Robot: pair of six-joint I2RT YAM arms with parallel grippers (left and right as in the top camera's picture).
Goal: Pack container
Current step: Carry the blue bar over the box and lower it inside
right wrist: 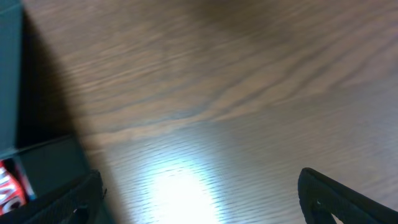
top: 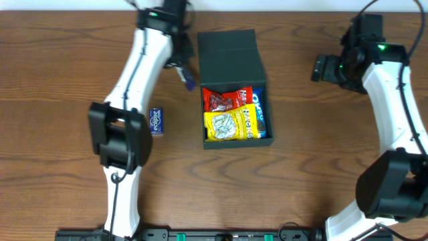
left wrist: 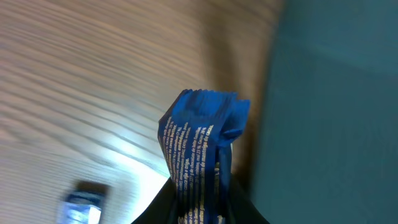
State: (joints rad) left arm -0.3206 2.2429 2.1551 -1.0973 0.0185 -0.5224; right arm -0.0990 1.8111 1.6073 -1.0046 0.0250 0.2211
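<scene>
The dark green container (top: 231, 57) stands at the table's middle, its flip lid open toward the back. Inside lie a red snack pack (top: 226, 99), a yellow snack pack (top: 227, 125) and a blue Oreo pack (top: 258, 114). My left gripper (top: 187, 79) is shut on a blue snack pack (left wrist: 200, 149), held just left of the container's lid (left wrist: 336, 112). My right gripper (right wrist: 199, 199) is open and empty over bare table, right of the container (right wrist: 9, 74); it also shows in the overhead view (top: 322, 68).
A small blue gum pack (top: 156, 122) lies on the table left of the container and shows blurred in the left wrist view (left wrist: 81, 205). The table is brown wood.
</scene>
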